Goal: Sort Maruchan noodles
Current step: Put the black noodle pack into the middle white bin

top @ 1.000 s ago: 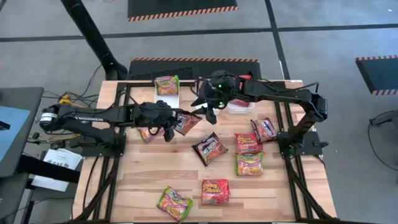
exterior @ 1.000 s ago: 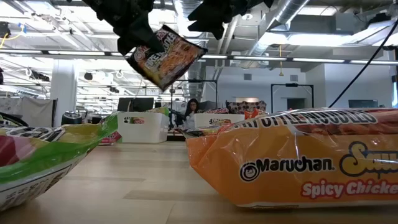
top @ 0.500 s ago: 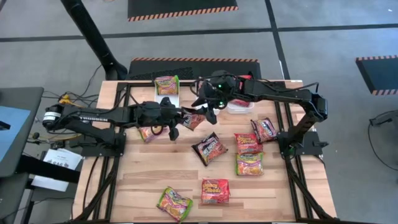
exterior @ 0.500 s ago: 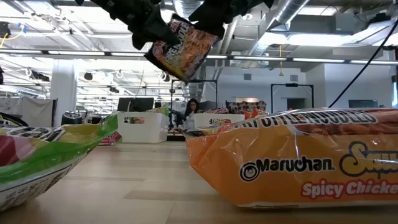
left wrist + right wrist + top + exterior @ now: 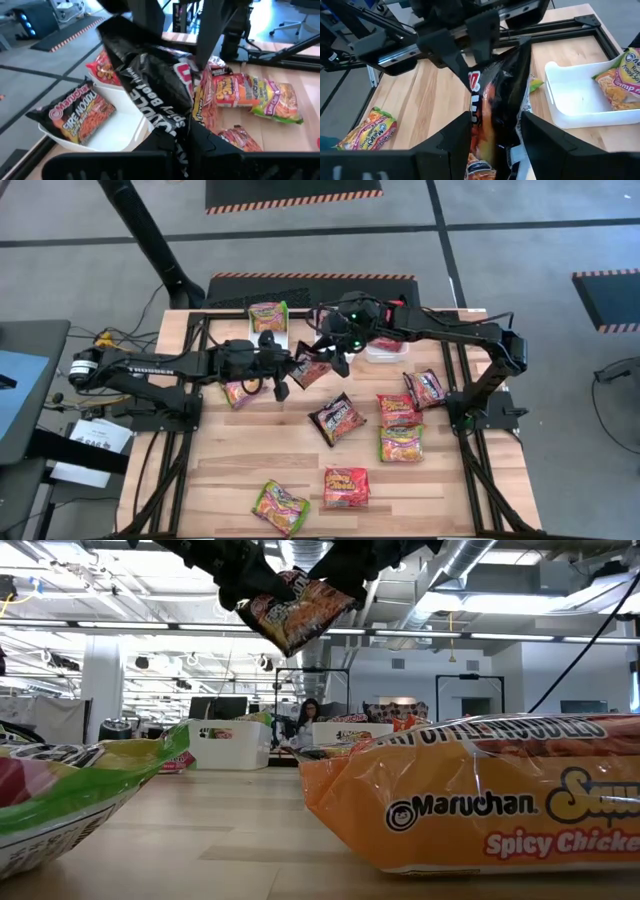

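Observation:
A black Maruchan noodles packet (image 5: 311, 367) hangs high above the table, and my left gripper (image 5: 289, 369) is shut on it, reaching in from the table's left. My right gripper (image 5: 333, 353) stands open at the packet's other end, with one finger on each side of it (image 5: 495, 100). Other Maruchan packets lie flat on the table: a black one (image 5: 337, 418), red ones (image 5: 398, 410) (image 5: 346, 487) and green-edged ones (image 5: 402, 444) (image 5: 281, 507). My left gripper pinches one end of the black packet (image 5: 181, 134) between its two fingers. It comes in nearly level from the table's left. The packet is lifted clear, sticks out past the fingers toward my right gripper and sits tilted (image 5: 295, 608). My right gripper has its fingers (image 5: 462, 131) close along the packet's sides; whether they touch it I cannot tell.
A white tub (image 5: 270, 332) at the far left holds a green-edged packet. A second white tub (image 5: 385, 348) beside my right arm holds red packets. Another packet (image 5: 240, 393) lies under my left arm. Black frame rails run along the table's edges.
My left gripper has gone a little up and toward my right gripper and has rolled at the wrist. The black packet has risen with it and swung from hanging steeply to lying flatter. Its free end now sits between my right gripper's fingers.

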### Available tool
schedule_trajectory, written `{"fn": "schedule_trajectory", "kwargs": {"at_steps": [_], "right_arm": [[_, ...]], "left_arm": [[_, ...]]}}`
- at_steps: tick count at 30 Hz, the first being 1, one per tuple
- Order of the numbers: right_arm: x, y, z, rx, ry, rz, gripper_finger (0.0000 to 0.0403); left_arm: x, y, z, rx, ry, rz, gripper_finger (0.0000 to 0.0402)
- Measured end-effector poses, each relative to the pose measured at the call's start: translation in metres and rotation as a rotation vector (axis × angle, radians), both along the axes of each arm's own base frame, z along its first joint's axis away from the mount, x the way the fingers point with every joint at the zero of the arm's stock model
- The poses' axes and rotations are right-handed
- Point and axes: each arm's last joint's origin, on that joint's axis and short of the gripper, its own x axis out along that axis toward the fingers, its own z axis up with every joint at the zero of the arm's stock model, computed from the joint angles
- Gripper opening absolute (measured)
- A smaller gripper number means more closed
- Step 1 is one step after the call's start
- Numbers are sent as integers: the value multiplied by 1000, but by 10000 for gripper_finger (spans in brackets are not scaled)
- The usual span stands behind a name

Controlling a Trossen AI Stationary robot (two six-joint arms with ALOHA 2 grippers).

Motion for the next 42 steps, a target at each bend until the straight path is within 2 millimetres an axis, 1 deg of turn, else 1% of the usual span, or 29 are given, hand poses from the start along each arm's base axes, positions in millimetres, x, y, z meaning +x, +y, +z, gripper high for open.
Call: {"fn": "schedule_trajectory", "kwargs": {"at_steps": [5,8,11,17,20,23,25,29,35,38,40,42], "right_arm": [[0,-1,-1,-22,14,-57,193],[0,-1,-1,-8,19,-73,177],[0,-1,-1,-9,20,-76,141],[0,2,-1,-8,21,-72,44],[0,1,-1,19,27,-88,12],[0,1,-2,34,32,-94,10],[0,2,-2,35,35,-91,11],[0,2,-3,36,38,-89,9],[0,2,-2,54,40,-104,8],[-6,-1,0,52,57,-128,8],[-8,-3,2,41,61,-150,8],[-14,-5,2,36,92,-176,7]], "left_arm": [[0,0,2,-5,-19,4,0],[0,0,2,-10,-27,7,0],[1,0,3,-10,-38,9,0],[1,1,3,-18,-39,13,0],[0,1,2,-31,-38,12,1],[0,3,2,-91,-53,2,9],[0,5,1,-146,-63,-20,22],[0,9,1,-180,-71,-63,59],[-1,14,8,-206,-141,-46,116],[-5,15,13,-233,-179,-39,131],[-8,16,17,-232,-196,-35,134],[-11,17,20,-216,-203,-33,134]]}}
